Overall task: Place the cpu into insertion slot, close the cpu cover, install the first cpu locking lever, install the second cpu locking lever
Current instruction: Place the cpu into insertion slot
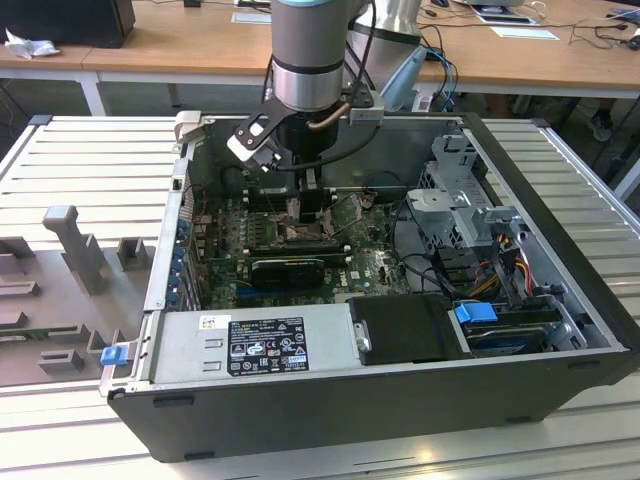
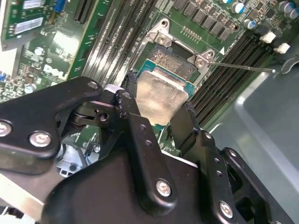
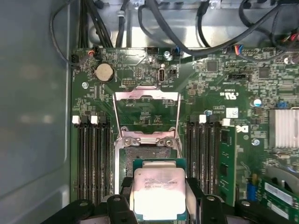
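The gripper (image 2: 157, 104) pinches the cpu (image 3: 156, 193) at the insertion slot (image 3: 147, 153). The cpu cover (image 3: 147, 95) is flipped open.

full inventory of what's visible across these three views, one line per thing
cpu: 1, silvery with a green edge, between the gripper's fingers at the insertion slot
insertion slot: 1, dark rim with a grey centre, on the motherboard, uncovered
cpu cover: 1, silver frame, standing open beside the slot
locking lever: 1 seen, thin silver rod, sticking out beside the slot
motherboard: 1, green, on the case floor
memory slots: two banks, black, flanking the slot
coin cell: 1, silver, beyond the cover
power supply: 1, grey, along the case's near wall
computer case: 1, black, open, on the table
table: 1, ribbed pale metal
gripper: 1, black, shut on the cpu
arm: 1, grey, reaching into the case
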Controlling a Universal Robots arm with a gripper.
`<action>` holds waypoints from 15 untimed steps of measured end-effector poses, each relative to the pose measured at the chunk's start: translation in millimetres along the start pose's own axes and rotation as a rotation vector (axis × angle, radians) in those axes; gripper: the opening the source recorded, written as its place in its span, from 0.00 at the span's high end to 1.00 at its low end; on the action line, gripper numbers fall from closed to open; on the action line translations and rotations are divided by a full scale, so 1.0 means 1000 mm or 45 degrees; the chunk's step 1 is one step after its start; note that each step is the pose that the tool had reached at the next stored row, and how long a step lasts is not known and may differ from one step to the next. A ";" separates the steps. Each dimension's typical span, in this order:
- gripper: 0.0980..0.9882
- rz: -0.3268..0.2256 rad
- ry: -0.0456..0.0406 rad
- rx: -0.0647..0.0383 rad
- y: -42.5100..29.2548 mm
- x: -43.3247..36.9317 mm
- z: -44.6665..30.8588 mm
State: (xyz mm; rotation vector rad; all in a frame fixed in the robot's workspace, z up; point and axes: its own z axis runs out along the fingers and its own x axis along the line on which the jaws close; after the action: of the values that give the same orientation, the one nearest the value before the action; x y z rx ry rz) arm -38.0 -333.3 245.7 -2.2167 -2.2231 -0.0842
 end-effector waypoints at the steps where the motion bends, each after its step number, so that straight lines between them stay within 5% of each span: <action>1: 0.52 -0.001 0.000 0.000 -0.0006 0.0006 0.0026; 15: 0.52 0.004 0.000 0.000 -0.0027 0.0045 0.0318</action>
State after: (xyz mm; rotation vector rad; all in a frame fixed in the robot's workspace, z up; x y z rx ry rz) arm -39.5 -327.5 214.1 -2.2201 -2.2197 -0.0844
